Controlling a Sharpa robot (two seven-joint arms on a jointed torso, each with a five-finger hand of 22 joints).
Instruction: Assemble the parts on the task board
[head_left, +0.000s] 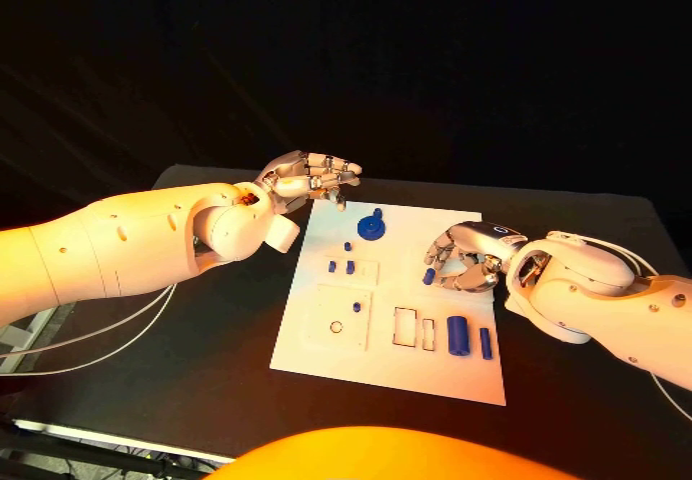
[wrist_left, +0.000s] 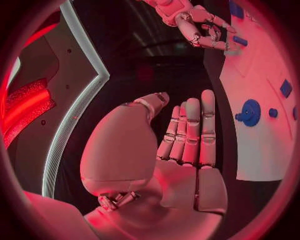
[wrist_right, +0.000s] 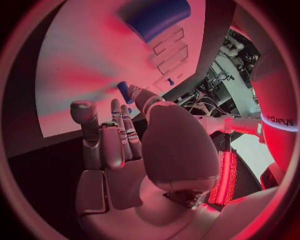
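- Board of white plastic, the flat task board (head_left: 433, 360), lies in the middle of my black table (head_left: 577, 390), its long side running away from me.
- A round blue gear-like part (head_left: 372, 227) sits near its far end, four small blue pegs (head_left: 340, 266) nearer, and a thick blue cylinder (head_left: 457, 335) with a thin blue bar (head_left: 486, 343) beside it lies by the near right corner.
- My right hand (head_left: 464, 262) hangs over the board's right edge and is partly open by a small blue piece (wrist_right: 124, 92), not yet grasping it.
- My left hand (head_left: 307, 177) hovers over the far left corner, fingers loosely curled and apart, holding nothing.
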